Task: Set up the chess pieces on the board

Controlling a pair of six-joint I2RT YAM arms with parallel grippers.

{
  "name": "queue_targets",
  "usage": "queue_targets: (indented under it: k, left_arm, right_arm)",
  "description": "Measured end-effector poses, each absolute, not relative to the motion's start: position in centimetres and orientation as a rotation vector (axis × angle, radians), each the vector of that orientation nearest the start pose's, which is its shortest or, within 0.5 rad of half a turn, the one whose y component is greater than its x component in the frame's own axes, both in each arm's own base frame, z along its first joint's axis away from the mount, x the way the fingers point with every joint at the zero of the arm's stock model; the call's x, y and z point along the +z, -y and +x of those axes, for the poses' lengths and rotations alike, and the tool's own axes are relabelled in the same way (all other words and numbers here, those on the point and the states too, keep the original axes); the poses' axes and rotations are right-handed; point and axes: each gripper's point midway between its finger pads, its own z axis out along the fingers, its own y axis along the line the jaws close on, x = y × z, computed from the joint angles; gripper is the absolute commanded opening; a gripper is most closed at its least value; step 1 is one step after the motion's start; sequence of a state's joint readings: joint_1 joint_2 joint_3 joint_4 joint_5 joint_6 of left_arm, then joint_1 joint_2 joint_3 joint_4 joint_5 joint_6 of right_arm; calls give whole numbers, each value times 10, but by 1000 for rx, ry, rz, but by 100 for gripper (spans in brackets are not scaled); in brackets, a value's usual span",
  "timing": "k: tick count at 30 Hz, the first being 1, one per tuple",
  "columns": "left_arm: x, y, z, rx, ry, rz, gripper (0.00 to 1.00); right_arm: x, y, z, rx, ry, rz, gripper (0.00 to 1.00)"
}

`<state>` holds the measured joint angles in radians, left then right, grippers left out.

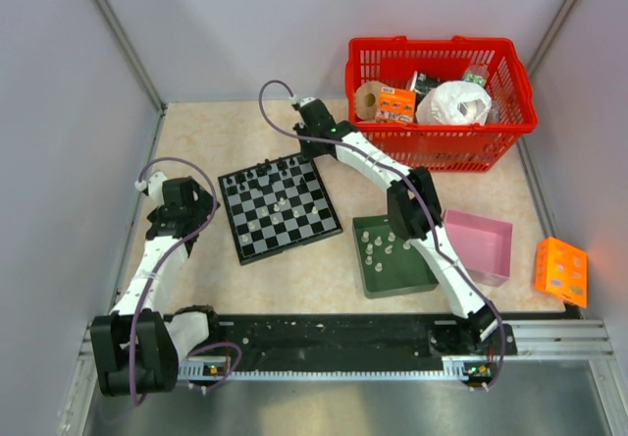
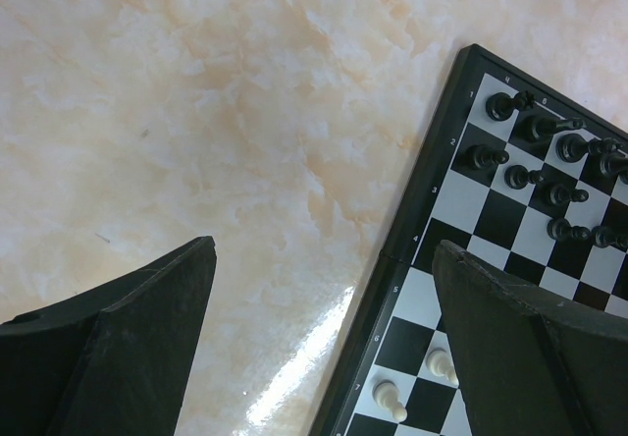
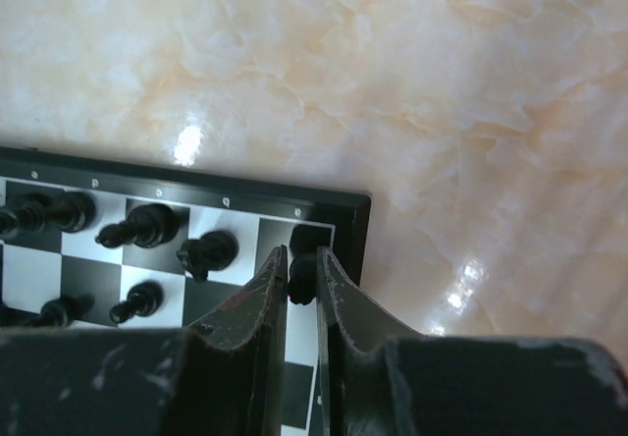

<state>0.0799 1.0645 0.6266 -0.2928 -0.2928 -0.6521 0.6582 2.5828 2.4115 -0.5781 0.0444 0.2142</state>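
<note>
My right gripper (image 3: 300,267) is clenched on a black piece (image 3: 303,279) at the corner square of the board (image 3: 358,222), low in the middle of the right wrist view. The piece sits between the two fingers with almost no gap showing, so I read it as gripped (whether its foot is on the square or just above it, I cannot tell). In the top view that corner is the board's upper right, a little left of the frame's centre.

My left gripper (image 2: 326,247) hangs spread wide and holds nothing, over the bare table (image 2: 196,112) just beside the board's dark border.

The other black pieces (image 2: 535,127) crowd the upper right of the left wrist view, and two whitish pieces (image 2: 391,397) stand near its bottom edge. More whitish ones lie in the green tray (image 1: 392,281), right of the board in the top view.

I judge these figurines to be very light, hard and smooth, so they will topple or skid at a nudge and could squirt out of a skewed pinch. I would take each one from straight above, at the narrow part below the head, with the fingers square to it (the neighbours stand close, so there is little room for a wide approach).
</note>
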Motion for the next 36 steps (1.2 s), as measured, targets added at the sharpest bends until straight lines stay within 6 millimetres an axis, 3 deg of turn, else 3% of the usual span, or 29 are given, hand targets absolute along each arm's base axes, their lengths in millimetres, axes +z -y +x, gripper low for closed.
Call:
queue_targets:
  k: [11, 15, 21, 28, 36]
  left_arm:
    - [104, -51, 300, 35, -2056, -948, 97]
    - [104, -51, 300, 35, -2056, -948, 97]
    - [104, -51, 300, 35, -2056, -948, 97]
    - [103, -51, 299, 37, -2059, -948, 97]
    - [103, -50, 299, 37, -2063, -949, 97]
  right_arm:
    - [67, -405, 513, 427, -2301, -494, 15]
    - [67, -406, 513, 432, -2303, -490, 24]
    - [69, -407, 511, 443, -2304, -501, 47]
    - [88, -405, 513, 428, -2266, -533, 48]
    - [117, -400, 483, 485, -2279, -561, 45]
